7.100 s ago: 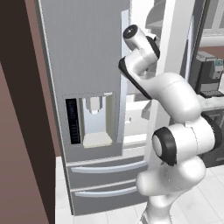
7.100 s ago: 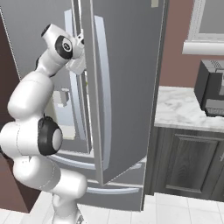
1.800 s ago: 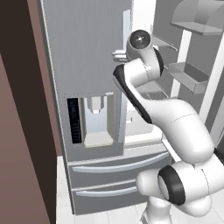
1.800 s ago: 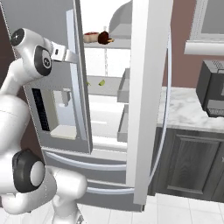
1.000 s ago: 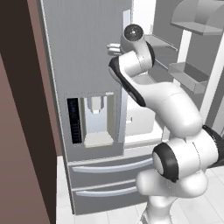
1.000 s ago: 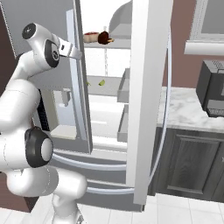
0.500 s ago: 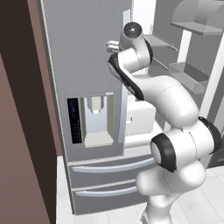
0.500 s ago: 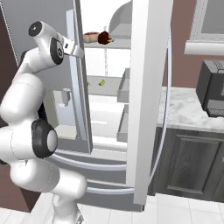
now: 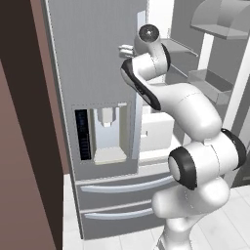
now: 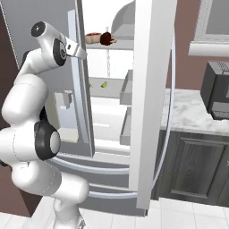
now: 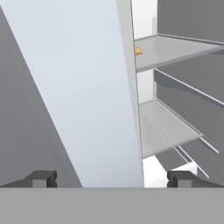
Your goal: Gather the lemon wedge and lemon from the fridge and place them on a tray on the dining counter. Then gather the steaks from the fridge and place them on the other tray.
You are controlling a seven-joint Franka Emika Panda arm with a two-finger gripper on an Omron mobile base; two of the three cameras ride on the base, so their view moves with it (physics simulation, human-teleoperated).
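The fridge's right door [image 10: 152,103] stands wide open and the left door [image 9: 97,73] looks shut. On the top shelf lie the dark red steaks [image 10: 100,38]. Two small yellow-green pieces [image 10: 105,84] sit on the shelf below, the lemon and the lemon wedge, too small to tell apart. A yellow bit [image 11: 138,51] peeks past the door edge in the hand view. My gripper [image 10: 79,51] [image 9: 126,49] [image 11: 111,178] is open and empty, high up at the left door's inner edge, which stands between its tips. The trays are out of view.
The left door carries a water dispenser [image 9: 105,134], with two freezer drawers [image 9: 122,195] below it. A brown wall [image 9: 19,146] closes in the left side. To the right runs a marble counter [image 10: 192,112] with a dark appliance [image 10: 217,94] over dark cabinets.
The hand has stayed by the left door's upper edge, shifting only slightly, while the arm's elbow has swung around. The jaws have stayed wide.
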